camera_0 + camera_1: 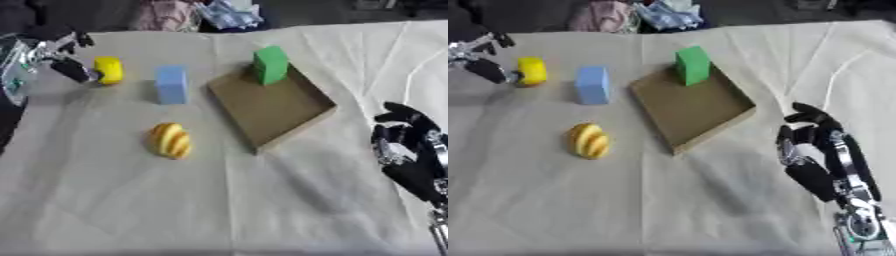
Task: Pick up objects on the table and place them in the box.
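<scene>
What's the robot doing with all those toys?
It is putting things from the table into the box. A green block already stands in the box's far corner. The left hand is at the yellow thing on the far left, its fingers right beside it. A blue block and a yellow-and-orange striped thing lie on the cloth. The right hand waits near the lower right, holding nothing.

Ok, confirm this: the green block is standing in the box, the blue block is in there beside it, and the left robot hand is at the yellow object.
Not quite. The blue block stands on the cloth outside the box, to its left, as the left eye view shows. The rest holds: the green block stands in the box, and the left robot hand is at the yellow object.
</scene>
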You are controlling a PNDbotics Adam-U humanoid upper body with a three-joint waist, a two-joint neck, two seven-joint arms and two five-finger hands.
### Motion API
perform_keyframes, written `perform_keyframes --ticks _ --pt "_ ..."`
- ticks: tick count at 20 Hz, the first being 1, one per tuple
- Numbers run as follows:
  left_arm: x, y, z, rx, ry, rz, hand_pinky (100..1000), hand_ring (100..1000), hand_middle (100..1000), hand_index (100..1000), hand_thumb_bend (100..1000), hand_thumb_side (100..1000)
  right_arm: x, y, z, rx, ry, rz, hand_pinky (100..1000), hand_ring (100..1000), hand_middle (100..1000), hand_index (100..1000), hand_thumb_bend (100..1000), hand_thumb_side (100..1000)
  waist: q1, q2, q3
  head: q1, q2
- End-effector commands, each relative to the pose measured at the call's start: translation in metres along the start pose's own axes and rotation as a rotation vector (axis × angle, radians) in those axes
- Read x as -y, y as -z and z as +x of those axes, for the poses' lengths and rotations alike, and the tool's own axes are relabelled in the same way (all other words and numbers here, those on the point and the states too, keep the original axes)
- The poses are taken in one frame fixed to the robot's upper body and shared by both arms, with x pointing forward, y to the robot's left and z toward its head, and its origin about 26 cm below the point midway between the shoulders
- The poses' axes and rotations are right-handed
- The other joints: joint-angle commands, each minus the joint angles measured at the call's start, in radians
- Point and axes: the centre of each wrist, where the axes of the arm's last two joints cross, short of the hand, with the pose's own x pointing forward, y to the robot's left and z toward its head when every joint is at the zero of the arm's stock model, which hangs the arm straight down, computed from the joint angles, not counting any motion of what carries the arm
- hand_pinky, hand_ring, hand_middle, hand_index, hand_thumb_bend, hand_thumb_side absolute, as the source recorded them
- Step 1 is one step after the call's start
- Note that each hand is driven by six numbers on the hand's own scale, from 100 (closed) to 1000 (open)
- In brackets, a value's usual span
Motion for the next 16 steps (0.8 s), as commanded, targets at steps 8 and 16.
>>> perform_keyframes --ticks 8,16 --pt "0.012 0.004 0.001 -0.113 0.065 0.130 719 672 749 832 409 258 0.003 0.005 0.006 0.032 -0.003 0.010 607 575 678 857 100 406 0.001 -0.014 -0.012 0.008 0.005" --pt "0.034 0.009 0.007 -0.131 0.090 0.219 616 515 577 693 354 100 0.003 0.005 0.007 0.035 0.000 0.016 607 575 678 857 100 404 -0.001 -0.012 -0.018 0.010 0.005"
